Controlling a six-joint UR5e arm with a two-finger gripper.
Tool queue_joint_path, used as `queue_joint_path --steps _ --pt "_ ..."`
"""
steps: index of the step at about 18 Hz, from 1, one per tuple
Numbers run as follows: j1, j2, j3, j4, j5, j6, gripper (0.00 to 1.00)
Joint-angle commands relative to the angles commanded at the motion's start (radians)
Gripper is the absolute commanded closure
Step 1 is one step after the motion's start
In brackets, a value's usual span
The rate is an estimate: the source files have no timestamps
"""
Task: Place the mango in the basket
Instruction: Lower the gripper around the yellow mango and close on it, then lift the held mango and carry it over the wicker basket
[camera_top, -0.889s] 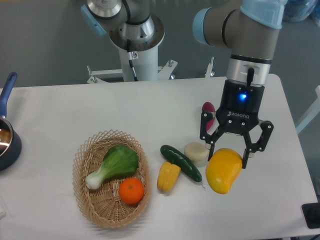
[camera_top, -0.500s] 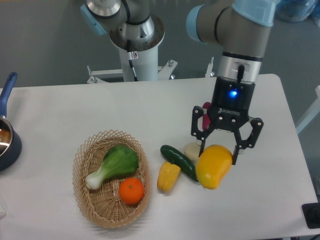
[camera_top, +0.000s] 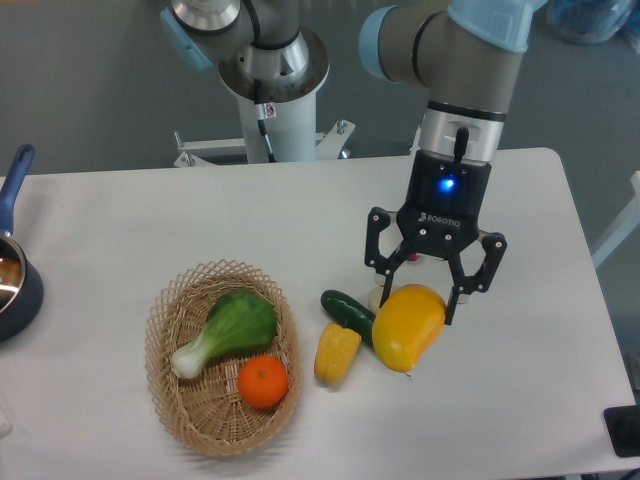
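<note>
My gripper (camera_top: 417, 305) is closed on the mango (camera_top: 407, 326) — one finger (camera_top: 455, 302) shows on its right side, and the left finger is partly hidden behind the fruit. The mango is yellow and glossy, and it hangs tilted, with the lower end pointing down and to the left. I cannot tell from this view if it touches the table (camera_top: 520, 380) or is a little above it. Its lower left part covers the end of the dark green cucumber (camera_top: 347, 310), which lies slanted on the white table. Just behind the mango, a pale round piece (camera_top: 378, 297) shows only at its edge. Near the cucumber lies a small ridged yellow piece (camera_top: 337, 353).

Well apart to the left is the basket (camera_top: 165, 338) — oval, woven, tan. In it lie a green leafy vegetable with a white stem (camera_top: 226, 331) and, beside this, a small orange (camera_top: 263, 382). The mango is outside the basket. At the far left edge of the table stands a dark pot with a blue handle (camera_top: 12, 255).
</note>
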Motion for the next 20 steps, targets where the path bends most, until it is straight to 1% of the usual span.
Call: queue_joint_path --steps 2,5,8,10,11,12,14,16,18,20 --pt "-0.012 0.0 0.0 0.0 0.012 0.0 0.67" --pt "-0.069 -0.006 -0.003 -0.006 0.099 -0.002 0.67" --pt "-0.13 -0.008 -0.037 -0.008 0.195 -0.002 0.67" --pt "-0.179 -0.006 -0.086 -0.009 0.248 -0.014 0.67" --pt "-0.21 -0.008 -0.1 -0.009 0.267 -0.037 0.67" --pt "-0.227 -0.006 -0.109 -0.011 0.278 -0.095 0.67" --pt "-0.244 -0.008 -0.139 -0.011 0.288 -0.179 0.67" --pt "-0.273 -0.018 -0.161 -0.011 0.322 -0.192 0.67" --pt "-0.314 -0.041 -0.16 -0.011 0.37 -0.198 0.67" --pt "-0.336 -0.069 -0.156 -0.009 0.374 -0.262 0.67"
